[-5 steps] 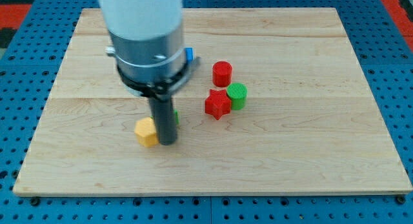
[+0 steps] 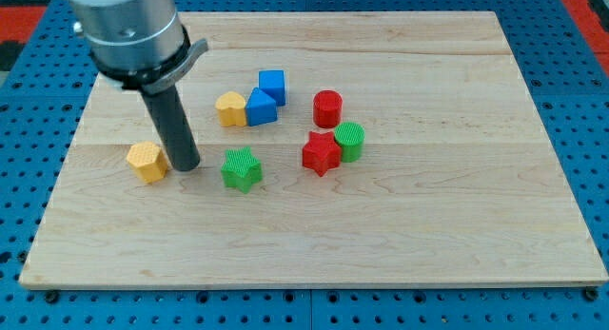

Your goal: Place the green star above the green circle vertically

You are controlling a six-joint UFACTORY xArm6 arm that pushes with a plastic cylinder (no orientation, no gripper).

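The green star (image 2: 242,169) lies on the wooden board (image 2: 428,225) a little left of centre. The green circle (image 2: 350,141) stands to its right, touching a red star (image 2: 322,153). My tip (image 2: 186,165) rests on the board just left of the green star, with a small gap between them. A yellow hexagon block (image 2: 147,162) touches the rod's left side.
A yellow heart-shaped block (image 2: 230,108) and two blue blocks (image 2: 261,107) (image 2: 272,86) sit above the green star. A red cylinder (image 2: 327,108) stands above the red star. The arm's grey body (image 2: 128,30) fills the view's top left.
The arm has moved to the view's left, pushing the yellow hexagon left with it. The green star, yellow heart and blue blocks, hidden before, now show.
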